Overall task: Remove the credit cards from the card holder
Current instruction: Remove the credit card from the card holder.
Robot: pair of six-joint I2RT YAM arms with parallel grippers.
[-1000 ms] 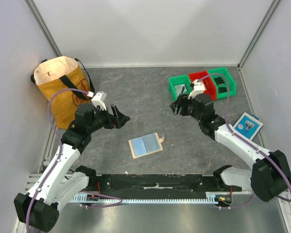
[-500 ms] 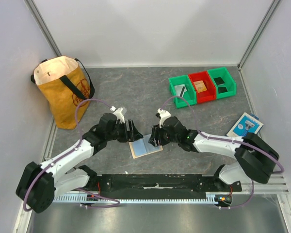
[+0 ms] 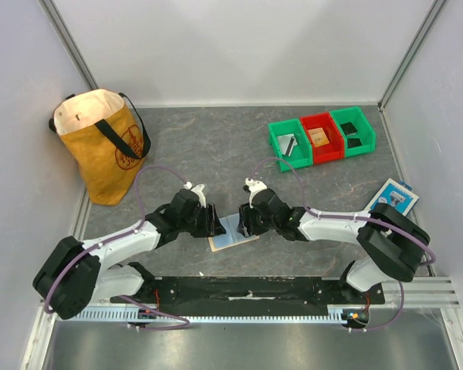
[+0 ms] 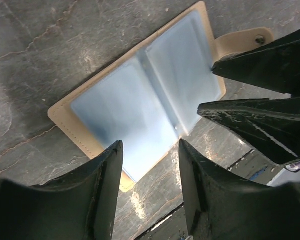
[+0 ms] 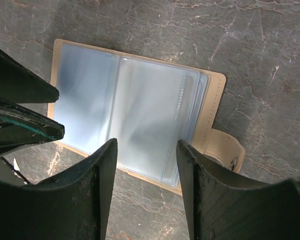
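The tan card holder point(image 3: 230, 234) lies open and flat on the grey table, pale blue clear sleeves up, its small tab on the right. It fills the left wrist view point(image 4: 140, 95) and the right wrist view point(image 5: 135, 105). No credit card shows in the sleeves. My left gripper point(image 3: 214, 222) is open just over the holder's left edge, empty point(image 4: 150, 145). My right gripper point(image 3: 245, 221) is open over its right part, empty point(image 5: 146, 143). The two grippers face each other, fingertips close together above the holder.
A yellow tote bag point(image 3: 100, 146) stands at the back left. Green and red bins point(image 3: 321, 137) sit at the back right with small flat pieces inside, too small to name. A blue-and-white packet point(image 3: 391, 199) lies at the right wall.
Both arms have swung in from the sides and come down low over the open holder. The holder is still in about the same spot.
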